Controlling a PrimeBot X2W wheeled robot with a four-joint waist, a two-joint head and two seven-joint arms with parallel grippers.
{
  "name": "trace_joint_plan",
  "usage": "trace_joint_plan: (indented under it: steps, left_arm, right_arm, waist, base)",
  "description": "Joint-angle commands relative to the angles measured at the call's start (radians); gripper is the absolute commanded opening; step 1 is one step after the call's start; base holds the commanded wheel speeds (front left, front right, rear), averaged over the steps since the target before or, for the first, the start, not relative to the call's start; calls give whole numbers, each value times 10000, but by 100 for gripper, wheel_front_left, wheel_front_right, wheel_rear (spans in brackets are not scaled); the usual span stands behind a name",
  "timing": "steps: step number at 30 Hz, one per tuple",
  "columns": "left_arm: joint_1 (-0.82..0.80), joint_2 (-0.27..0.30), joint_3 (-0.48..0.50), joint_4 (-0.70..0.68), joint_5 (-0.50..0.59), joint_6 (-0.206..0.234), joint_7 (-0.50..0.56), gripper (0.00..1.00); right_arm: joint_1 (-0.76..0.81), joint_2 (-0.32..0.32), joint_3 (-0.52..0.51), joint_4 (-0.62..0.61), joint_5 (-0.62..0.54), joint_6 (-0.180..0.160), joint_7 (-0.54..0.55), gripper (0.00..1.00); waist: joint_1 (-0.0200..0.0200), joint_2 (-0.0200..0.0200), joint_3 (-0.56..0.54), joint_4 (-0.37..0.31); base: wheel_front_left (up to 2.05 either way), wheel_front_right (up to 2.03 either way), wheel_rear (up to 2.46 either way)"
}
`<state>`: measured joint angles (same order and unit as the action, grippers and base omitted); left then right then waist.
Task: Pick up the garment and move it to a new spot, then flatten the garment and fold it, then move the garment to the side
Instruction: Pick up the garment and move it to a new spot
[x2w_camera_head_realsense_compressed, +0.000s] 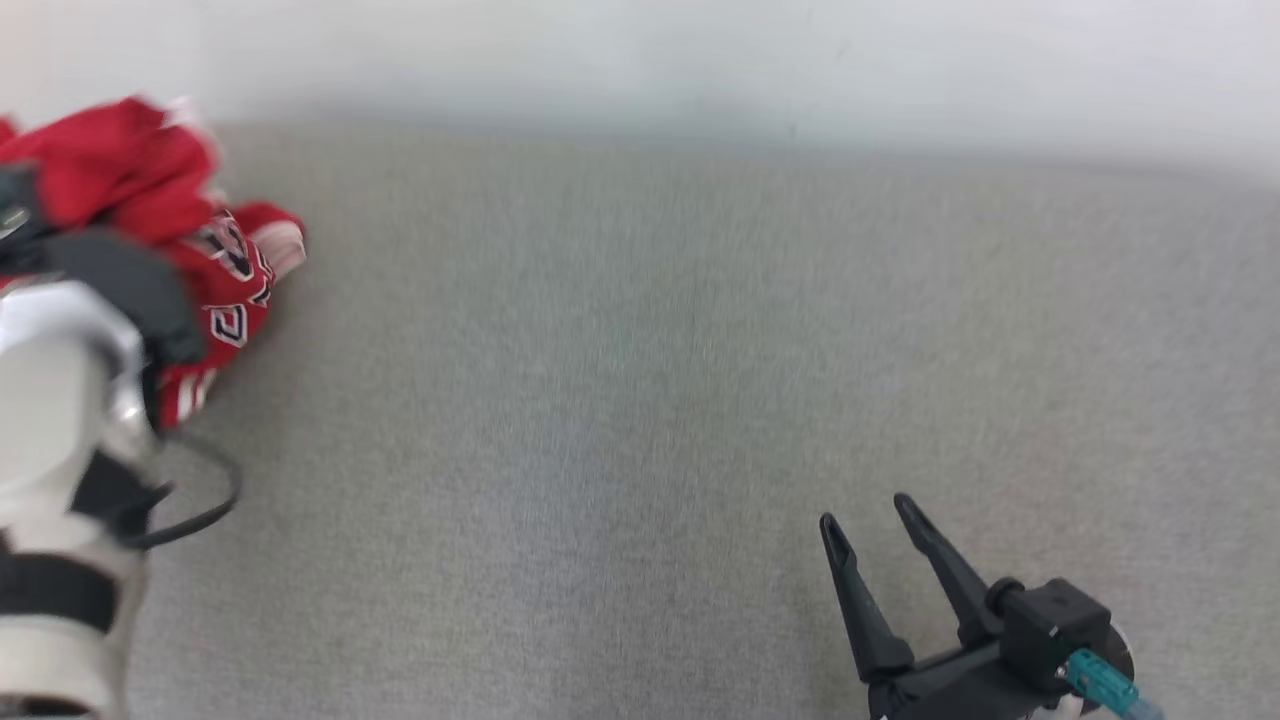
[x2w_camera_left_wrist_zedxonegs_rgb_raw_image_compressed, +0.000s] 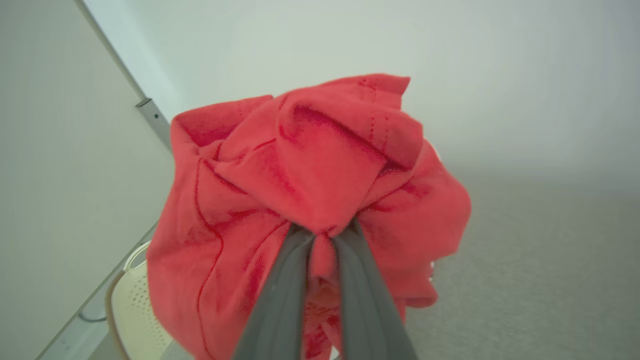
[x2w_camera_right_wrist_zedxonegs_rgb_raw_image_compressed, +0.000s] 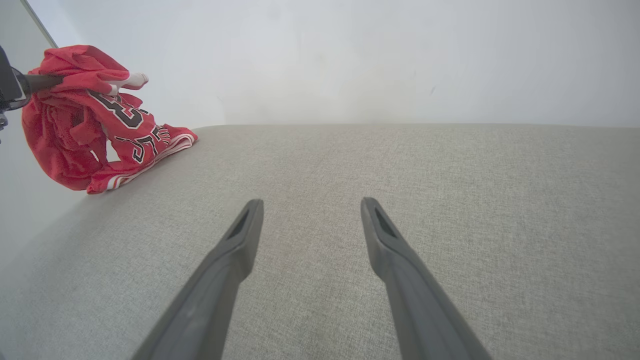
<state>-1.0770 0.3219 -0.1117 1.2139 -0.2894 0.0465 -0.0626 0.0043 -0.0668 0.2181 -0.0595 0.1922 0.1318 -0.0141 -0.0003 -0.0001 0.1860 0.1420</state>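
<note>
Left wrist view: left gripper (x2w_camera_left_wrist_zedxonegs_rgb_raw_image_compressed: 322, 235) clamped on bunched red garment (x2w_camera_left_wrist_zedxonegs_rgb_raw_image_compressed: 310, 165), hem trailing on grey surface (x2w_camera_head_realsense_compressed: 640, 400); right gripper (x2w_camera_head_realsense_compressed: 866, 510) apart, idle; relocating, flattening, folding all pending.

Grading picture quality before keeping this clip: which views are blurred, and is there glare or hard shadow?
Head view: motion-smeared, worst on the red jersey and pale left forearm; right gripper crisper. Left wrist view: left gripper, shut on the jersey, soft near the lens. Right wrist view: sharpest, numerals and grey fabric surface weave clear. Light soft everywhere; no glare, no hard shadows.
</note>
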Motion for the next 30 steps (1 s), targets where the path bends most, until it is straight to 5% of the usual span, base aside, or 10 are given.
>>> trace_joint_plan:
  steps: [1, 14, 18, 20, 30]
  left_arm:
    - [-208, -164, -112, -115, 111, -58, -91, 0]
    - [-927, -2577, -1206, -1187, -77, -1284, -543, 0]
    - [-638, -2702, -1619, -1782, -776, -1541, -545, 0]
    - [-263, -2730, -2628, -2713, -1720, -1673, -253, 0]
    - [1446, -2696, -5902, -4399, -2835, -1077, 1275, 0]
  right_arm:
    - [217, 74, -8, 85, 77, -21, -76, 100]
    - [417, 166, -540, 316, 139, -21, -409, 100]
    - [402, 167, -586, 277, 198, -21, -402, 100]
    - [349, 168, -669, 239, 222, -21, -401, 100]
    - [251, 170, -734, 281, 317, -21, -468, 100]
  waist:
    - [3, 1, -1926, -99]
    - [3, 1, -2784, -1041]
    - [3, 1, -2761, -1622]
    - [3, 1, -2649, -2049]
    - [3, 1, -2336, -3043]
  base:
    - [0, 0, 0]
    - [0, 0, 0]
    - [0, 0, 0]
    - [0, 0, 0]
    - [0, 0, 0]
